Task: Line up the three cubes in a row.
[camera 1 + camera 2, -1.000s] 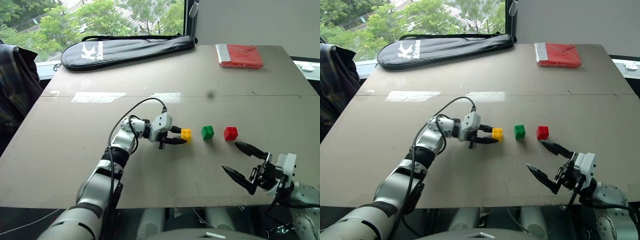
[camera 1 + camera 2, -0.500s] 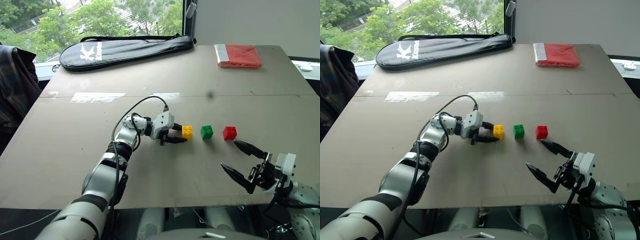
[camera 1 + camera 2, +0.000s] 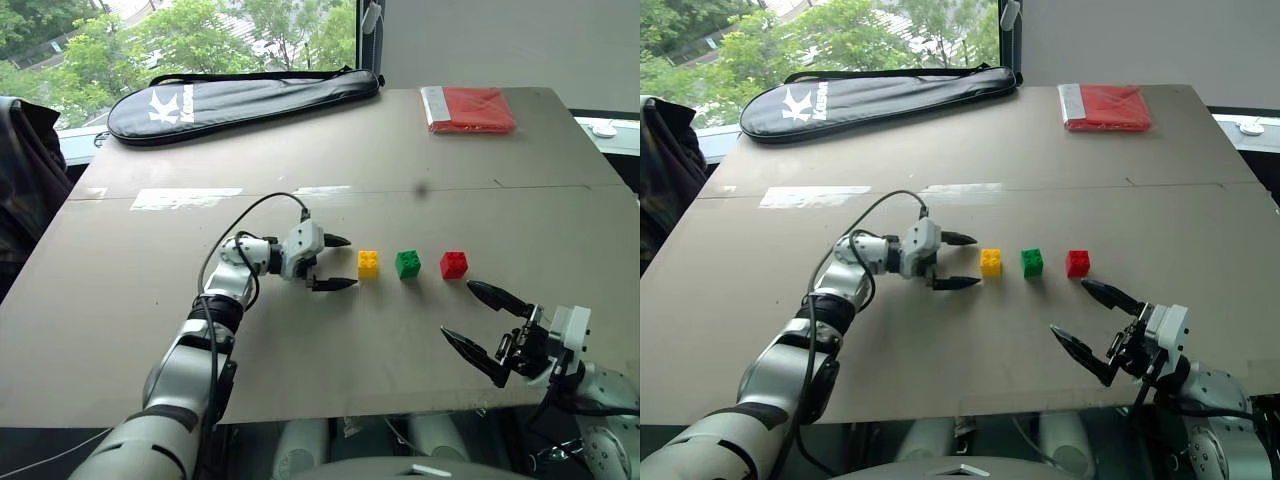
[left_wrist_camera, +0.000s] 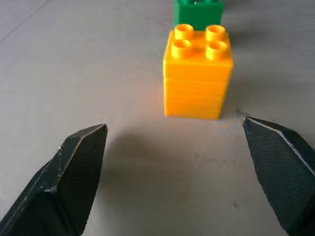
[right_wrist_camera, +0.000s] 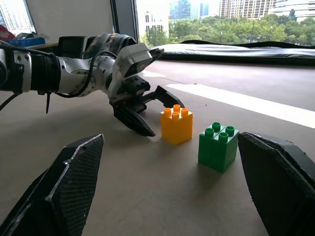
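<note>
Yellow cube [image 3: 368, 263]: stands upright on the counter [image 3: 150, 290], studs up, at the left end of the line; nothing touches it.
Green cube [image 3: 407, 263]: sits just beside the yellow one, a small gap between them, in the middle place.
Red cube [image 3: 454, 264]: sits at the right end, apart from the green one by a similar gap.
Row: the three cubes lie along one line across the counter with roughly even gaps, so by my judgement the lining-up looks done or very nearly so.
Left tool [image 3: 335, 263]: spread wide and holding nothing; its two black fingers flank the open counter just short of the yellow cube, one to each side, as the left wrist view shows with the cube standing free ahead of the tips. That placing fits a tool clear of a cube it has no more need to hold.
Right tool [image 3: 478, 322]: also wide apart and empty, hovering near the front edge of the counter, close to the red cube but not touching it, seemingly waiting out of the way.
Black racket bag [image 3: 240, 95]: lies along the far edge, well apart from the row.
Red folded cloth [image 3: 470, 108]: rests at the far right corner, no part of the task.
</note>
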Motion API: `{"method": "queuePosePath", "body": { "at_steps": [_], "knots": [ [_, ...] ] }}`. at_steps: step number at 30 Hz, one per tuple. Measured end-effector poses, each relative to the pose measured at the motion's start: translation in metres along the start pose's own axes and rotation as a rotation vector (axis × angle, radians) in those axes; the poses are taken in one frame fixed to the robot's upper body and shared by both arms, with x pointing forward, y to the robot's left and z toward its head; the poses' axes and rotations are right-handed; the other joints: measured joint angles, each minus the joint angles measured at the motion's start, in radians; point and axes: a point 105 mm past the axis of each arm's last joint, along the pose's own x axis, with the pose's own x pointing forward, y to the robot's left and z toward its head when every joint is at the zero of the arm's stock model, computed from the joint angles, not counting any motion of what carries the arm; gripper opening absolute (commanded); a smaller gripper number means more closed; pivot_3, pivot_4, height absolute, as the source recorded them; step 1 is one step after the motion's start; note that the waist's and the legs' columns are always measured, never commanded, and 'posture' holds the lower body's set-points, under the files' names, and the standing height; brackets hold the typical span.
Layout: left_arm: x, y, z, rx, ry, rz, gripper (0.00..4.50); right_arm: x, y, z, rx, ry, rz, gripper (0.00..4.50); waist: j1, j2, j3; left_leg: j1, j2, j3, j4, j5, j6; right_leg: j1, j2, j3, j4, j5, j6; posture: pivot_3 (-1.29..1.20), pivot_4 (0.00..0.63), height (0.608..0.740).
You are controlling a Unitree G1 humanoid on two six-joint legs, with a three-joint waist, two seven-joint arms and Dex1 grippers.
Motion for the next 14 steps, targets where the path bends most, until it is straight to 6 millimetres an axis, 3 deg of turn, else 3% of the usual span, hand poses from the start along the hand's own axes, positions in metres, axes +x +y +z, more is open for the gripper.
{"method": "queuePosePath", "body": {
  "at_steps": [3, 6, 14],
  "knots": [
    [-0.029, -0.026, -0.006, -0.055, 0.037, 0.029, 4.48, -0.012, -0.011, -0.012, 0.001, 0.054, -0.025, 4.5, 0.004, 0.0, 0.0, 0.0, 0.001, 0.001, 0.0, 0.0, 0.0, -0.001, -0.001, 0.001, -0.001, 0.0, 0.0, 0.0, 0.15, 0.7],
    [-0.044, -0.049, -0.01, -0.091, 0.073, 0.099, 4.48, -0.027, -0.022, -0.025, 0.014, 0.116, -0.055, 4.5, 0.013, 0.002, 0.001, 0.0, -0.001, 0.002, 0.0, 0.0, 0.0, 0.0, -0.005, 0.001, -0.002, -0.002, -0.004, 0.0, 0.15, 0.7],
    [-0.046, -0.1, -0.013, -0.21, 0.11, 0.337, 4.48, -0.044, -0.039, -0.035, 0.019, 0.184, -0.031, 4.5, 0.022, 0.005, 0.0, 0.002, 0.0, 0.001, 0.0, -0.001, 0.001, 0.001, -0.007, 0.001, -0.001, -0.005, 0.001, 0.0, 0.15, 0.7]
  ]
}}
